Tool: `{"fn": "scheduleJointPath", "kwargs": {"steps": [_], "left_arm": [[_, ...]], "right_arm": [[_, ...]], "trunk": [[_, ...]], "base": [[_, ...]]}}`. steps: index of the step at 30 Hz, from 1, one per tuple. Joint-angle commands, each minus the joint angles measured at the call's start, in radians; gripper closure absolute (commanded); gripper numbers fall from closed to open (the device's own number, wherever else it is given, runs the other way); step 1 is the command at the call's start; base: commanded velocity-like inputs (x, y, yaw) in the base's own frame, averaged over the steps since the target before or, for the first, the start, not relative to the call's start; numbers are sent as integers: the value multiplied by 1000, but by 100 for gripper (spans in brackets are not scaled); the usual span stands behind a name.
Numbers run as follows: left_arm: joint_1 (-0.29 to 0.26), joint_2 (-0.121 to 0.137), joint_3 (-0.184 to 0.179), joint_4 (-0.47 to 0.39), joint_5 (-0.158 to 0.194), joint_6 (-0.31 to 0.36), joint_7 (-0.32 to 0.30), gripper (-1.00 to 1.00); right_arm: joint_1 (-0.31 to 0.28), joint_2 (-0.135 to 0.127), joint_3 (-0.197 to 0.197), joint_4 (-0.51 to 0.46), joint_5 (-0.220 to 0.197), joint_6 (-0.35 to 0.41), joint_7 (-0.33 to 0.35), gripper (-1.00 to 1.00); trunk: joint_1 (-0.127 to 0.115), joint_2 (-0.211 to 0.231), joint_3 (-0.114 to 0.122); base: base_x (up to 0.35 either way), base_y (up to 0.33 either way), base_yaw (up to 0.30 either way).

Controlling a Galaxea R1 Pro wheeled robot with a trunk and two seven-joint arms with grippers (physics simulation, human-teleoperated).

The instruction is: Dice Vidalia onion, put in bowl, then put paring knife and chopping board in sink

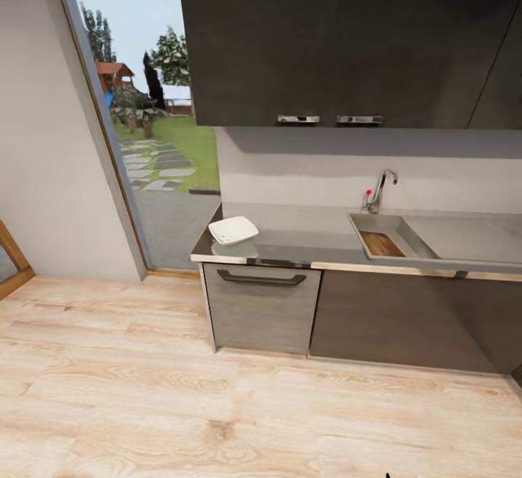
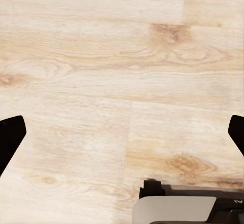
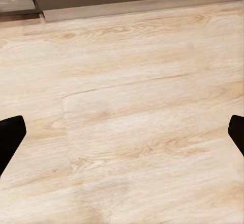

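Head view: the robot is standing back on the wooden floor (image 1: 145, 391), facing the countertop (image 1: 304, 242). The bowl (image 1: 233, 230) is sitting near the counter's left end, well apart from the sink (image 1: 384, 235), which lies to its right under the tap (image 1: 378, 191). The chopping board (image 1: 381, 244) is lying inside the basin, probably because the clear-away step has put it there. I cannot make out the paring knife or any onion; the bowl's inside is too small to read. Judgement: the task is looking close to finished, with the robot standing clear of the cabinets.

Left wrist view: the left gripper (image 2: 122, 137) is pointing down at bare floorboards, its dark fingertips (image 2: 10, 140) sitting at opposite edges of the picture, so the jaws are standing wide apart and carrying nothing. A pale and dark piece of the robot's own body is showing near one edge.

Right wrist view: the right gripper (image 3: 122, 137) is likewise spread wide and carrying nothing, hanging over the floor with the cabinet base (image 3: 137, 2) just ahead. Both arms seem to be parked low for travel.
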Motion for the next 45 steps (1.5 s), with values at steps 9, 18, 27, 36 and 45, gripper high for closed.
{"fn": "scheduleJointPath", "kwargs": {"steps": [9,18,27,36,45], "left_arm": [[-1,0,-6,2,4,-3,4,-100],[-1,0,-6,2,4,-3,4,-100],[-1,0,-6,2,4,-3,4,-100],[-1,0,-6,2,4,-3,4,-100],[-1,0,-7,3,4,-4,3,-100]], "right_arm": [[-1,0,-4,1,10,-3,-6,-100],[-1,0,-4,1,9,-3,-6,-100],[-1,0,-4,1,10,-3,-6,-100],[-1,0,-4,1,9,-3,-6,-100],[-1,0,-3,1,10,-3,-6,-100]], "trunk": [[1,-2,12],[1,-2,26],[1,-2,40],[1,-2,54],[1,-2,56]], "base": [[0,0,0],[0,0,0],[0,0,0],[0,0,0],[0,0,-44]]}}
